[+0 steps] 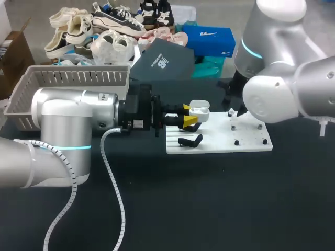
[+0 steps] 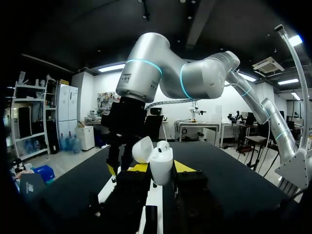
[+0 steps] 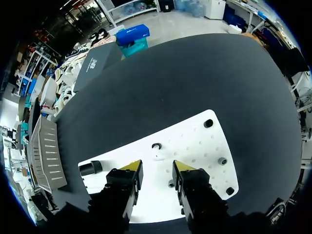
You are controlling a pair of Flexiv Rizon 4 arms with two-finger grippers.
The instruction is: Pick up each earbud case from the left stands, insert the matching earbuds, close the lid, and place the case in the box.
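Nearest to me, the left claw [image 1: 189, 114] reaches in from the left side and is clamped on the white earbud case [image 1: 199, 110], 1 yellow tip on each side of its body, holding it upright just above the left end of the white board [image 1: 225, 144]. The case's lid [image 2: 143, 148] stands tipped open; whether any earbud already sits inside I cannot tell. Just below the case, a black stand [image 1: 189, 140] on the board carries nothing, and I see no second case on that part of the board. A little further along, the right claw [image 3: 157, 168] hangs over the board with its 2 fingers apart and nothing between them. A small white earbud [image 3: 158, 155] lies on the board just ahead of the gap, beside a black peg [image 3: 156, 146]. From the left wrist the right claw shows close beyond the open case, pointing down. Furthest off, at the back left of the table, is the pale slatted basket [image 1: 68, 78], which I take to be the box; I can make out no case in it. So I judge the task to be at an early step: 1 case is picked up and opened, and the right arm looks set to fetch an earbud. Left to do are grasping that earbud, seating the earbuds in the case, shutting the lid and carrying the case to the basket.
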